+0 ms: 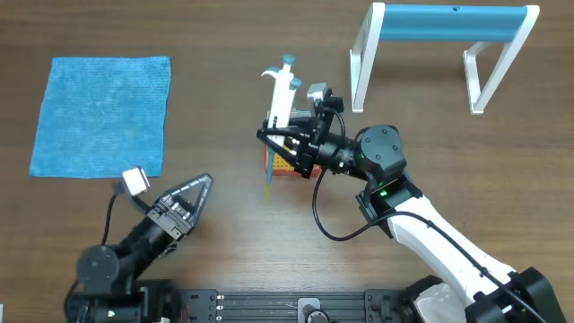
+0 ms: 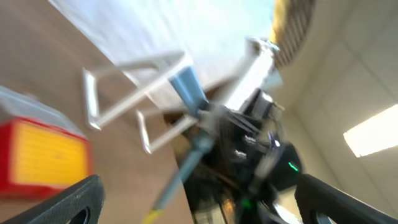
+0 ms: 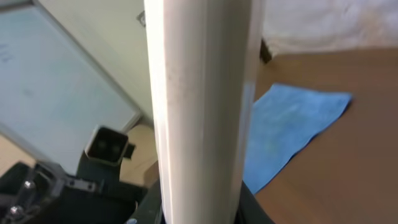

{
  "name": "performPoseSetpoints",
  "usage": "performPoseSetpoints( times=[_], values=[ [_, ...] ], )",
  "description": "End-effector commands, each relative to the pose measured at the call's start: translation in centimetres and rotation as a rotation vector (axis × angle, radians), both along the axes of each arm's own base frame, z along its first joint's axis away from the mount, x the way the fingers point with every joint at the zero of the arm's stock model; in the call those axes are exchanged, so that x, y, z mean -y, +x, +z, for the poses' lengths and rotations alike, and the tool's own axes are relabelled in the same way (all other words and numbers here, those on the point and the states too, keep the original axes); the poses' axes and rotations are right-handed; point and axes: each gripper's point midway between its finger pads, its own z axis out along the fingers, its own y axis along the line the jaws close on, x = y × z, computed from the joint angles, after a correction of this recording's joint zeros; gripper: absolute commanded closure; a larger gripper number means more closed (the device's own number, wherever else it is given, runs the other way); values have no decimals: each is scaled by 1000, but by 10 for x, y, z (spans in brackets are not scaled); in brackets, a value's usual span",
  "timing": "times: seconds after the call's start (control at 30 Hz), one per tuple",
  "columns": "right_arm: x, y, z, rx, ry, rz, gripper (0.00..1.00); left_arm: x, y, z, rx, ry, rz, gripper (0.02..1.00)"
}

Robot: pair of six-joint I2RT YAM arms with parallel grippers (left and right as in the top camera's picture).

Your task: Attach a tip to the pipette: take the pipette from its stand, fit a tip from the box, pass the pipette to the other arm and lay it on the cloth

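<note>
We see the pipette (image 1: 282, 92) at the centre of the top view, steeply tilted and lifted off the table, its white body with the blue cap above the right claw (image 1: 280, 142). That claw is pinching the body about halfway down, which leaves the thin lower shaft free. We judge the grip was chosen for that reason: the shaft has to reach into the tip box, and the other arm needs bare body to take hold of.

A small yellow tip (image 2: 152, 216) seems to sit on the shaft's end, so we take the fitting step as done, though the blur keeps us from being sure it is seated.

The red and yellow tip box (image 2: 43, 157) lies just below the right claw in the top view and is mostly covered by it.

The left claw (image 1: 195, 199) sits at the lower left, spread wide and facing the pipette, well apart from it. We read this as ready for the handover.

The blue cloth (image 1: 100, 117) lies flat at the upper left, on the left arm's side, which is why the pipette must change arms. The white and blue stand (image 1: 448, 22) at the upper right holds nothing.

In the right wrist view the pipette body hides the claw's own contact.
</note>
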Motion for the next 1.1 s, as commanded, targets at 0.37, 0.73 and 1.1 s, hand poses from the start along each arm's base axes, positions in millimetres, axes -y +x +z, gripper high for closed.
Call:
performPoseSetpoints(
  times=[0.37, 0.73, 1.1],
  values=[
    [-8, -55, 7, -225, 33, 331, 930, 61, -24, 90, 99, 136, -717, 20],
    [-7, -71, 7, -312, 27, 425, 928, 78, 13, 75, 146, 147, -797, 23],
    [-7, -75, 7, -320, 22, 447, 930, 49, 24, 74, 134, 175, -756, 23]
  ],
)
